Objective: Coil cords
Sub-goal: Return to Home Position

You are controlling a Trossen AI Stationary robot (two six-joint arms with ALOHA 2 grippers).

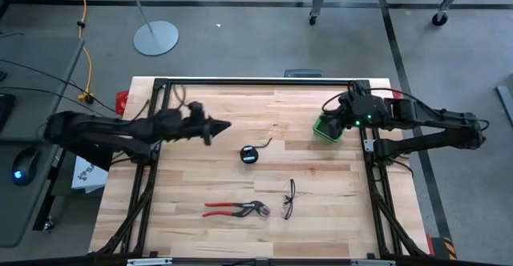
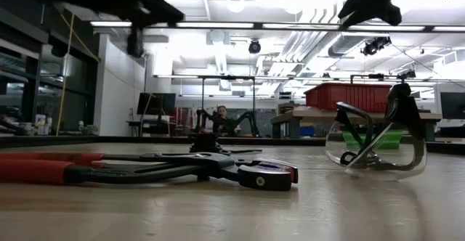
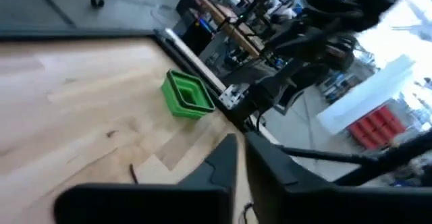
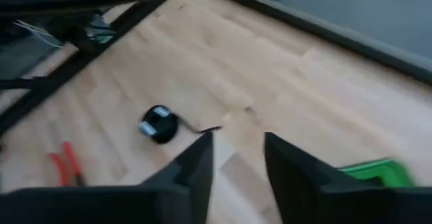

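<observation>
The black cord [image 1: 249, 155] lies wound into a small round coil near the table's middle, with a short tail [image 1: 267, 143] pointing toward the far right; the right wrist view shows it as well [image 4: 159, 124]. My left gripper [image 1: 227, 125] hovers above the table to the far left of the coil, its fingers [image 3: 226, 160] close together with nothing between them. My right gripper [image 4: 236, 153] hangs open and empty over the far right of the table [image 1: 333, 114], beside the green bin [image 1: 327, 130]. Neither gripper touches the cord.
Red-handled pliers [image 1: 236, 210] and black-framed safety glasses [image 1: 288, 199] lie near the front edge, below the coil. The green bin [image 3: 187, 94] stands at the far right. A black frame [image 1: 256, 82] runs around the tabletop. Bare wood surrounds the coil.
</observation>
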